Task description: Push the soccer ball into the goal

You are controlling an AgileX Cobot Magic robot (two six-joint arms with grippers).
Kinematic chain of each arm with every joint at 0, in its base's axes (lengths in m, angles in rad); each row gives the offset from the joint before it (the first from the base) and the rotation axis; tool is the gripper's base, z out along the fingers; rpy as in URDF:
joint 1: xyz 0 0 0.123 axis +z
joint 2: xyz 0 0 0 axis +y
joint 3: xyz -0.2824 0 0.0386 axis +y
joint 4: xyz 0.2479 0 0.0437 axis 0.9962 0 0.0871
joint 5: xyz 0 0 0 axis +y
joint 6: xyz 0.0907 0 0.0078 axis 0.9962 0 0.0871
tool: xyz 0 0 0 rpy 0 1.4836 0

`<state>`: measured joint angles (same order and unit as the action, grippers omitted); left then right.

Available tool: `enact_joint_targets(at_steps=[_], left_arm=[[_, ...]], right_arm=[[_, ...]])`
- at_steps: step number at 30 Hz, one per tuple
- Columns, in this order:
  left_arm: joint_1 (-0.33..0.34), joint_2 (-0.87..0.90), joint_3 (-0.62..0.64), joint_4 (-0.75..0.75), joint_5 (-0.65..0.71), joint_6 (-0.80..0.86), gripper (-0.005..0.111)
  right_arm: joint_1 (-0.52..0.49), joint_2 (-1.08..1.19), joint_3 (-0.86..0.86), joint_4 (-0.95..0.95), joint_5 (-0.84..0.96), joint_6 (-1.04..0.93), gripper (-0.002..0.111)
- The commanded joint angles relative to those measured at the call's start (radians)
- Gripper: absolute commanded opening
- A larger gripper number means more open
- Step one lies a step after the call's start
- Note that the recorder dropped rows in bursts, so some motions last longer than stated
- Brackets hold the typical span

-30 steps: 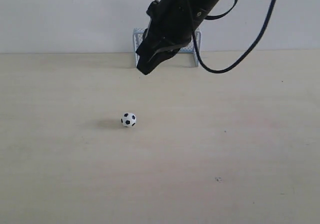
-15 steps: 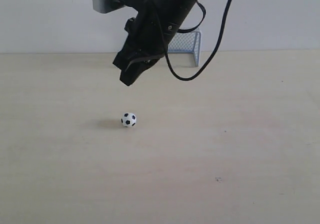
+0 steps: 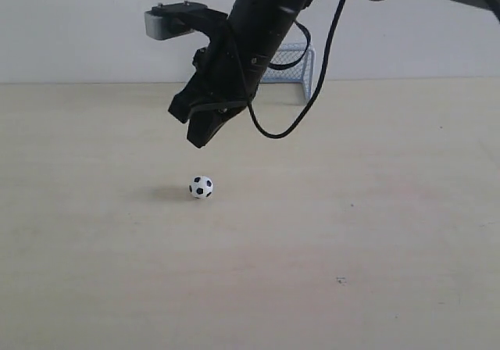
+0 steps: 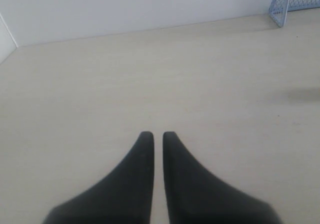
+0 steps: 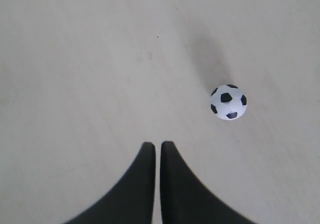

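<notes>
The approach is judged in hand: the right gripper, jaws together and empty, is poised with the soccer ball below them, to be lowered behind it, opposite the goal.

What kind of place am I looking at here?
Probably a robotics lab test bench: a plain pale table against a white wall, with a toy goal, a tiny ball and the right pincer above.

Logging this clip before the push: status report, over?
Right gripper shut, raised near the soccer ball, not touching. Left gripper shut, empty. It sits on the table, short of the goal; nothing seen between.
</notes>
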<state>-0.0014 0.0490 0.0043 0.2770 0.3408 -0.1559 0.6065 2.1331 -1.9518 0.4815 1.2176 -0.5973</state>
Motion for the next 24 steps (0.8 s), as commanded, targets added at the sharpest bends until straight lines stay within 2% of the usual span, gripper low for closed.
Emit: enact_joint_targets(at_steps=[1, 5, 13, 24], left_arm=[[-0.008, 0.005, -0.004, 0.0, -0.003, -0.009, 0.006], [-0.008, 0.005, -0.004, 0.0, -0.003, -0.009, 0.006], [-0.008, 0.005, -0.004, 0.0, -0.003, -0.009, 0.006], [-0.008, 0.005, -0.004, 0.0, -0.003, -0.009, 0.006]], right_arm=[[0.021, 0.026, -0.006, 0.005, 0.004, 0.004, 0.0], [0.023, 0.062, -0.021, 0.002, 0.004, 0.027, 0.0], [0.023, 0.181, -0.195, 0.017, 0.004, 0.09, 0.0], [0.03, 0.251, -0.204, 0.02, 0.004, 0.091, 0.0]])
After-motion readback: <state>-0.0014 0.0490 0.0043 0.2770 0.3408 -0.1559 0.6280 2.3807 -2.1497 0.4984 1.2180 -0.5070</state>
